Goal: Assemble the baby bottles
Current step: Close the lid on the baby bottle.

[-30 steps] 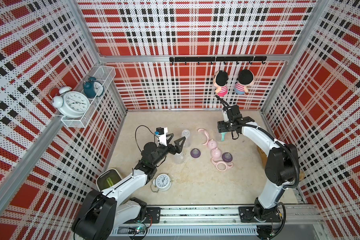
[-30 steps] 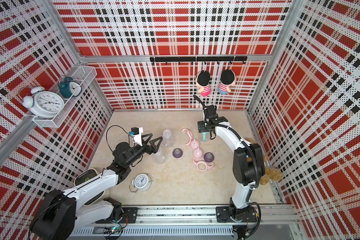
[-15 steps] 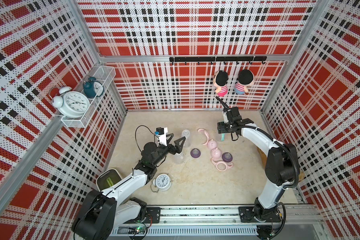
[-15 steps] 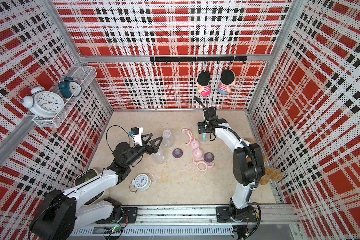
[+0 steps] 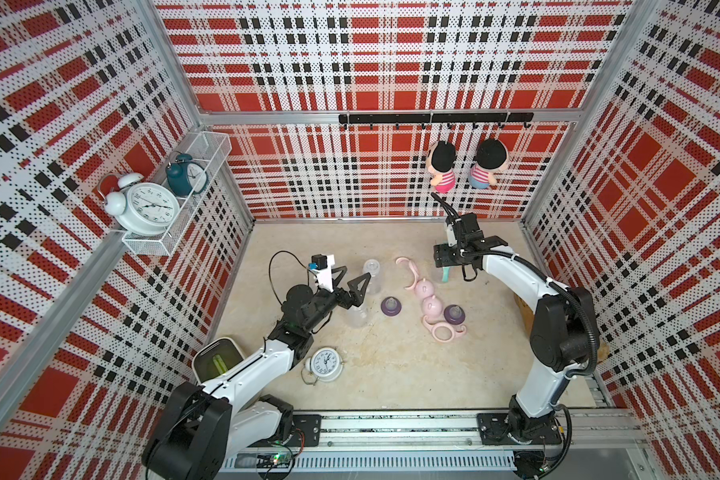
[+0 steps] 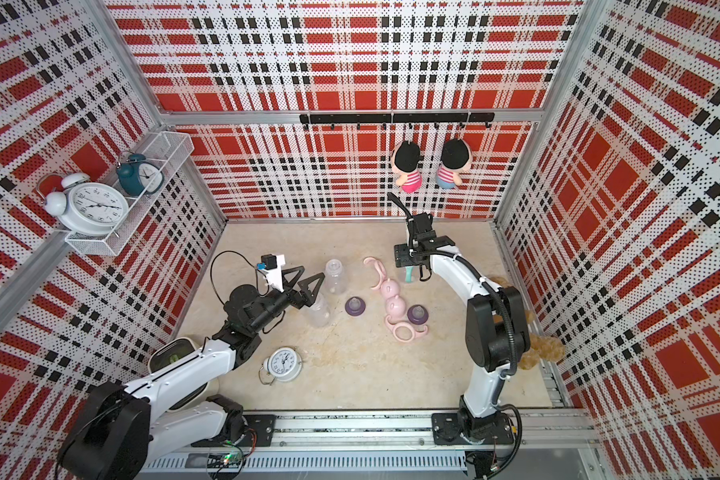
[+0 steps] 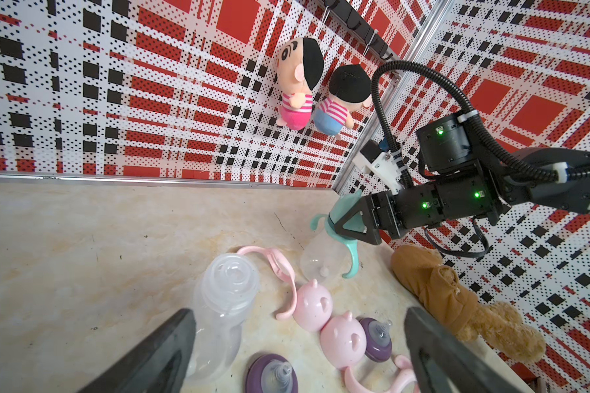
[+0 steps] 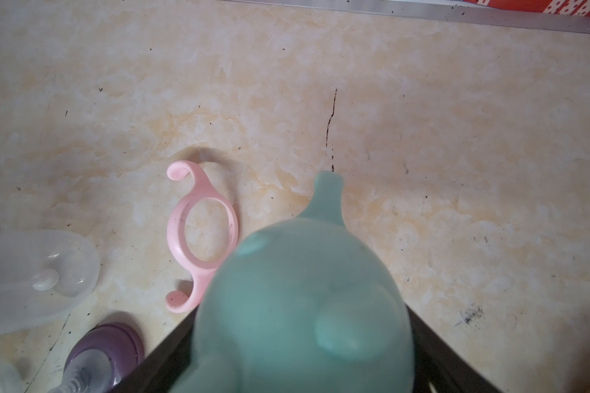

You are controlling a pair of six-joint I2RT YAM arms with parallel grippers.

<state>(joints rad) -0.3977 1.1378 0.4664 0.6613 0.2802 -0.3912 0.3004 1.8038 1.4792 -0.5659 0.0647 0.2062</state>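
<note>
Baby bottles stood at different stages. The teal bottle (image 7: 324, 262), right of centre in the left wrist view, appeared to stand on the table (image 7: 82, 238) with its handle ring and eared teal cap (image 7: 343, 211) already on, seemingly leaning a little. The right gripper (image 7: 338, 219) had its jaws either side of that cap; whether they pinched it or had let go could not be told. To do this step well, the cap probably wanted a straight downward press until it sat level. The jaws should then have spread fully and lifted straight up, since a sideways exit could tip the bottle toward the brown plush toy (image 7: 457, 299) near it.

Lower in that view lay the loose parts: two pink caps (image 7: 312, 306) touching, pink handle rings (image 7: 402, 377), purple teat collars (image 7: 269, 374) and a clear bottle (image 7: 218, 306) standing upright. In a top view the left gripper (image 5: 355, 277), jaws wide and empty, hovered over a second clear bottle (image 5: 356, 316) left of centre, but would have to turn down and lower to take it next
</note>
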